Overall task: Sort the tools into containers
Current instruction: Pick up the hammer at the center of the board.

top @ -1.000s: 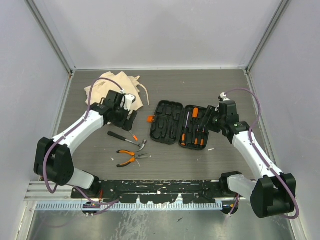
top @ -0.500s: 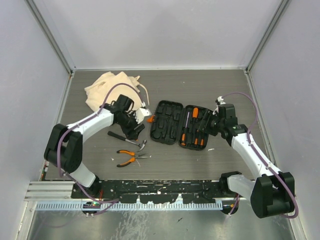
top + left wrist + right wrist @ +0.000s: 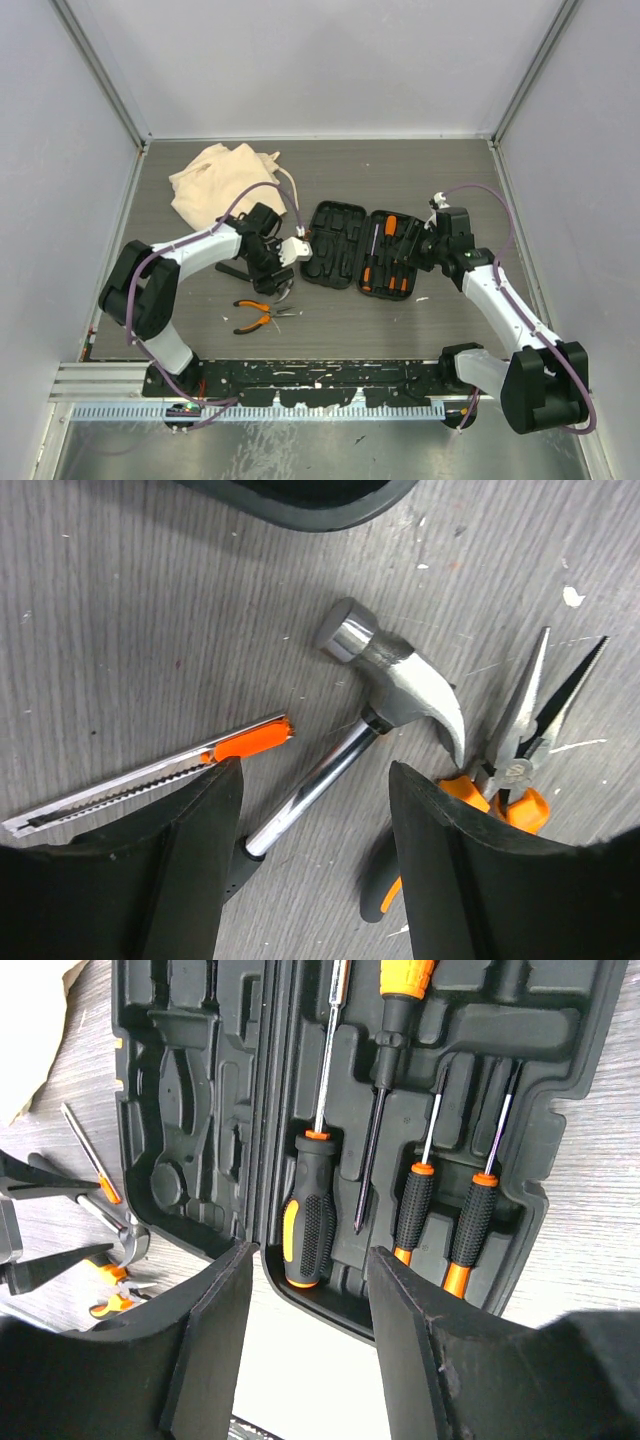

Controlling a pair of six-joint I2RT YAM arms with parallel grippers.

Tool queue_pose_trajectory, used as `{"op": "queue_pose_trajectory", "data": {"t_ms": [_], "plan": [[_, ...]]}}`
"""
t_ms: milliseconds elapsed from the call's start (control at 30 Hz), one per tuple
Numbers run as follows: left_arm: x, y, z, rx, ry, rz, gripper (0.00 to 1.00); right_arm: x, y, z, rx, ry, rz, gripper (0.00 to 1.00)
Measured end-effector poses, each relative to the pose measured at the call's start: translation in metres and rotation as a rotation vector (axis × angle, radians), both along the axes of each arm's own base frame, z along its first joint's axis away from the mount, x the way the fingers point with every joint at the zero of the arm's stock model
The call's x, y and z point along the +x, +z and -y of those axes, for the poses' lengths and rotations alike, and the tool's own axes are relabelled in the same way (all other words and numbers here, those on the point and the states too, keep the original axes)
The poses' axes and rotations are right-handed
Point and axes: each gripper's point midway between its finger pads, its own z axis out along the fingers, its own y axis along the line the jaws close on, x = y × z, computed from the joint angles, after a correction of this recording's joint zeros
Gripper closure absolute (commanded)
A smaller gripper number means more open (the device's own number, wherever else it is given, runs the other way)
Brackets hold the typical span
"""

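- The black-handled steel claw hammer (image 3: 392,680) lies flat on the grey wood-grain table (image 3: 120,600), just near-left of the open black plastic tool case (image 3: 358,250). My left gripper (image 3: 315,777) straddles its chrome shaft, jaws parted, neither finger touching it.
- Crowding it: orange-and-black long-nose pliers (image 3: 512,765) just beside the claw, and on the other side a silver snap-off knife with an orange slider (image 3: 150,780), partly hidden by one finger.
- My right gripper (image 3: 310,1255) hangs over the case, jaws apart, holding nothing. Four orange-and-black screwdrivers (image 3: 308,1222) sit in its moulded slots.
- The beige cloth bag (image 3: 215,178) lies crumpled at far left, apart from everything.
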Motion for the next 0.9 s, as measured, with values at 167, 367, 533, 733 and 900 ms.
{"op": "queue_pose_trajectory", "data": {"t_ms": [167,367,533,733,900], "plan": [[0.008,-0.001,-0.001,0.017,-0.007,0.042,0.39,0.000,-0.002,0.000,0.001,0.002,-0.006,0.45],[0.010,-0.010,-0.001,0.063,-0.023,0.060,0.41,-0.001,-0.004,-0.001,0.003,0.000,-0.010,0.45],[0.012,-0.012,0.000,0.091,-0.046,0.084,0.60,-0.001,-0.006,-0.001,0.006,0.000,-0.019,0.45],[0.011,-0.012,0.002,0.101,-0.067,0.097,0.82,-0.001,-0.008,-0.001,0.008,-0.002,-0.027,0.45],[0.009,-0.011,0.003,0.099,-0.074,0.098,0.93,-0.002,-0.008,-0.002,0.013,-0.004,-0.030,0.45]]}}
